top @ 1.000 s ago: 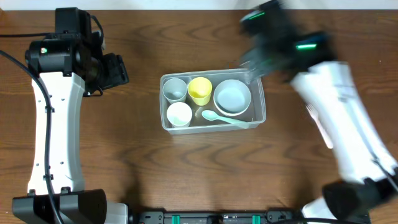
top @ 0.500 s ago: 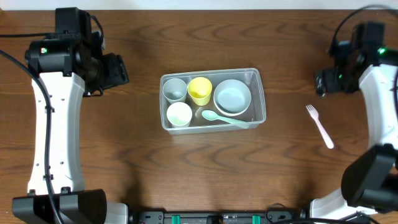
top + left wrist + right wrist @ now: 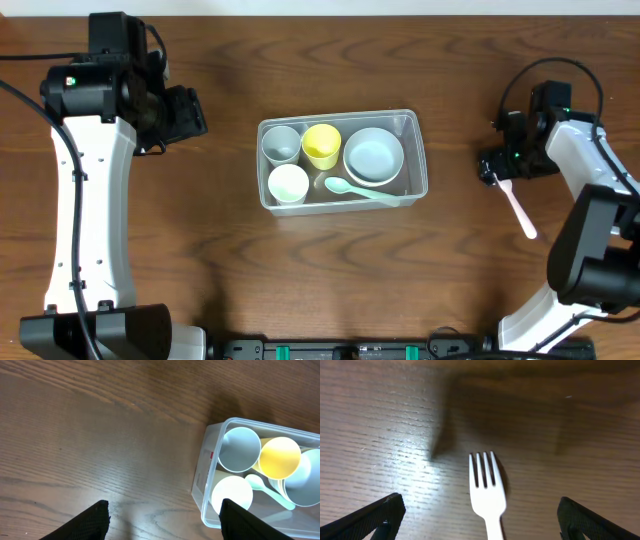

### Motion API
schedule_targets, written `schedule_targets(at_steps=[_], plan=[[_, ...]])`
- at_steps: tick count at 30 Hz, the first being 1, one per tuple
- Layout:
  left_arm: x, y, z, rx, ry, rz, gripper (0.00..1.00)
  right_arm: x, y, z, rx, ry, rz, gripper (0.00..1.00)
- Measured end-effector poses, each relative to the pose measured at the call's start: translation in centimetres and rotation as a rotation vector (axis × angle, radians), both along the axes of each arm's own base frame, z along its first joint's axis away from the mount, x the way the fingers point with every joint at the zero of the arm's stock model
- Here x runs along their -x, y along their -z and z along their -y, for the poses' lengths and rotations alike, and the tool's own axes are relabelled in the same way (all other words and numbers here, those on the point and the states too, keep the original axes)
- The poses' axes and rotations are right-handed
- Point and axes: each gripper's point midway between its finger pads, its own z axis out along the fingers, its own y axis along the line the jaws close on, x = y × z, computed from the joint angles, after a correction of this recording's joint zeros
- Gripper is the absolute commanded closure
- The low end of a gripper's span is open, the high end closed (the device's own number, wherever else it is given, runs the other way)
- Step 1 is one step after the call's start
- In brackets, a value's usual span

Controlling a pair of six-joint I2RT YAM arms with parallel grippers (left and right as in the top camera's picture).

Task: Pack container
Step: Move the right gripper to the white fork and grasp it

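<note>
Fork pickup looks like the step in hand. The right gripper [image 3: 487, 522] hangs spread wide over a white plastic fork [image 3: 487, 491] lying flat on the wooden table [image 3: 395, 420]. The tines sit midway between its two fingertips [image 3: 377, 516], pointing away from the wrist. Neither fingertip touches the fork.

The container [image 3: 419, 150] stands well apart from this gripper, toward the table's middle. It already holds a grey cup [image 3: 281, 144], a yellow cup [image 3: 321, 145], a white cup [image 3: 288, 184], a pale blue bowl [image 3: 373, 156] and a pale spoon [image 3: 358, 189]. The fork seems to be the last loose item.

The next move probably calls for lowering until the fingers straddle the neck just behind the tines, then closing gently, since a thin flat fork can slip or skid on the wood.

The left gripper [image 3: 165, 522] is partly open and holds nothing, with the container's near end just beyond its fingertips.

The fork's handle runs off the bottom of the right wrist view, and from overhead the gripper covers the tines. How high the fingertips sit above the table cannot be told.
</note>
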Motion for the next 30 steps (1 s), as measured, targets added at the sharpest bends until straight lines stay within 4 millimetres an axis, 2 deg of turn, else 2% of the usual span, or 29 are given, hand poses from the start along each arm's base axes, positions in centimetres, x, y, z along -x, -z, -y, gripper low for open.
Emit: schedule_targets(at_steps=[13,19,30], plan=[[0.0,0.0,0.0,0.0,0.0,0.0,0.29,0.9,2.9,0.1,-0.023,0.006,-0.082,0.03],[0.0,0.0,0.0,0.0,0.0,0.0,0.29,0.9,2.9,0.2,-0.015,0.008,-0.082,0.06],[0.0,0.0,0.0,0.0,0.0,0.0,0.28,0.9,3.0,0.5,-0.005,0.017,-0.085,0.36]])
